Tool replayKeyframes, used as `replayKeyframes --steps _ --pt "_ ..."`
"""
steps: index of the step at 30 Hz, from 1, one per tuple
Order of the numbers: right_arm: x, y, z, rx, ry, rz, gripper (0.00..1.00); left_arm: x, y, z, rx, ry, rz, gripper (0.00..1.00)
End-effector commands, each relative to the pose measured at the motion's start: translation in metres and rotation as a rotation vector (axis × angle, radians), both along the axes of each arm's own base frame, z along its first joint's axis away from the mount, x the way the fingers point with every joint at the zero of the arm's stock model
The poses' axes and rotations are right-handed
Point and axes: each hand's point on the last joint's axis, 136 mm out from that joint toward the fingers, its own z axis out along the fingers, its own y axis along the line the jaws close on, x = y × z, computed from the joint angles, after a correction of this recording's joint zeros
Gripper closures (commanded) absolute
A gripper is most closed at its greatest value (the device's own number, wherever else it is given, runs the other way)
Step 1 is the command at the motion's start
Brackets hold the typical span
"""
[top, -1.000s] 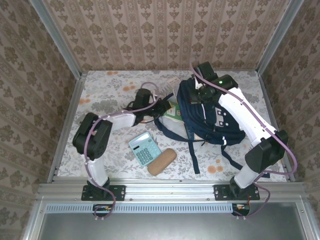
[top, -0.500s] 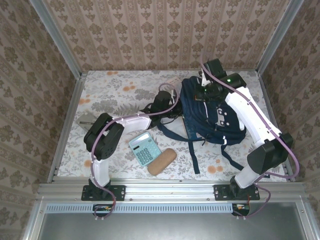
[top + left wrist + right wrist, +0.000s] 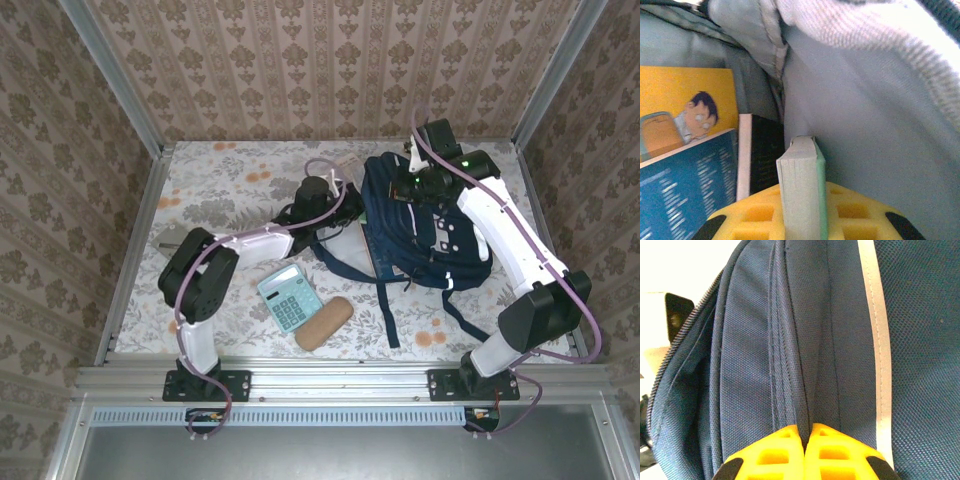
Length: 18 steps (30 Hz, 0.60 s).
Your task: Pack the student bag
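Observation:
The student bag (image 3: 430,235), navy with white stripes, lies at the right of the table with its opening turned left. My left gripper (image 3: 338,214) reaches into that opening. In the left wrist view this gripper (image 3: 800,202) is shut on a thin book (image 3: 799,167) with grey page edges and a green cover, standing on edge against the bag's grey lining (image 3: 875,125). Beside it stand a yellow and blue book (image 3: 685,145) and a black one (image 3: 762,150). My right gripper (image 3: 408,188) is at the bag's top; its fingers (image 3: 806,434) are shut on a fold of the student bag's navy fabric (image 3: 830,340).
A teal calculator (image 3: 290,297) and a tan oblong case (image 3: 325,322) lie on the floral table in front of the left arm. The bag's dark straps (image 3: 386,305) trail toward the near edge. A small grey object (image 3: 170,238) sits at the far left.
My left gripper has carried the green book from outside the opening into the bag. My right gripper has barely moved, keeping hold of the bag's top.

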Motion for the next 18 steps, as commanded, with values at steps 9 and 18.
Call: replayKeyframes --steps 9,18 --pt "0.012 0.012 0.050 0.131 -0.155 0.011 1.00 -0.016 -0.078 -0.051 0.053 0.064 -0.153 0.90" --pt "0.012 0.002 0.041 0.115 -0.145 -0.003 1.00 -0.012 -0.037 -0.058 0.293 0.051 -0.098 0.18"
